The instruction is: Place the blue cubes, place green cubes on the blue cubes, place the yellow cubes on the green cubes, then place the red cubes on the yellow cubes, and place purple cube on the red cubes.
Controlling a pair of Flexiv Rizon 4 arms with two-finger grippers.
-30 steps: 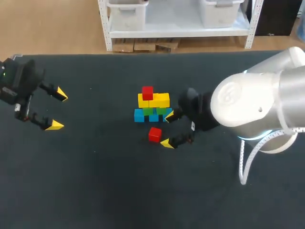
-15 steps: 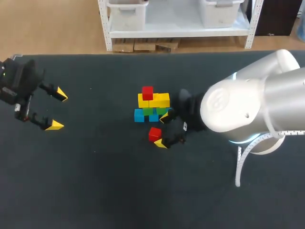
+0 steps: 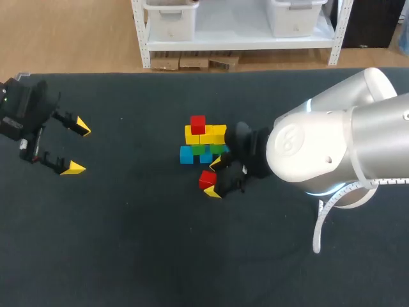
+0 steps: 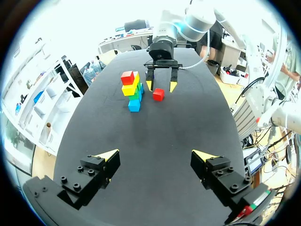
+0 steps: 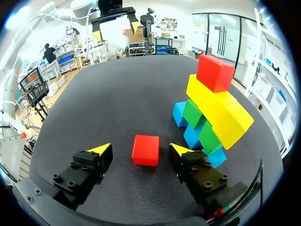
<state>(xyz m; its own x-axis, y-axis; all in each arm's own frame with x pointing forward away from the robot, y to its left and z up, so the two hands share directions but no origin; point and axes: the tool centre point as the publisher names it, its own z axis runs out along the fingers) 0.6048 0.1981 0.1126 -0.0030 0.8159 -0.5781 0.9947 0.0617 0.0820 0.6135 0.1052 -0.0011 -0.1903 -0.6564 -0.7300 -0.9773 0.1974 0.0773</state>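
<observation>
A stack stands mid-table: blue cubes [image 3: 188, 155] at the bottom, green cubes [image 3: 203, 149] on them, yellow cubes [image 3: 208, 135] above, and one red cube [image 3: 198, 123] on top. The stack [image 5: 207, 108] rises beside my right gripper. A loose red cube [image 3: 206, 179] lies on the mat in front of the stack. My right gripper [image 3: 214, 177] straddles this red cube [image 5: 146, 149], its fingers open with a gap on each side. My left gripper [image 3: 78, 147] hangs open and empty at the far left, well away from the stack [image 4: 133, 89].
The bulky white body of my right arm [image 3: 332, 153] covers the right part of the table, with a white cable [image 3: 321, 220] hanging below it. Dark mat [image 3: 128, 243] spreads bare to the left and front of the stack.
My right gripper has moved left and now has the loose red cube between its fingers, which have narrowed a little. The left arm has not moved.
</observation>
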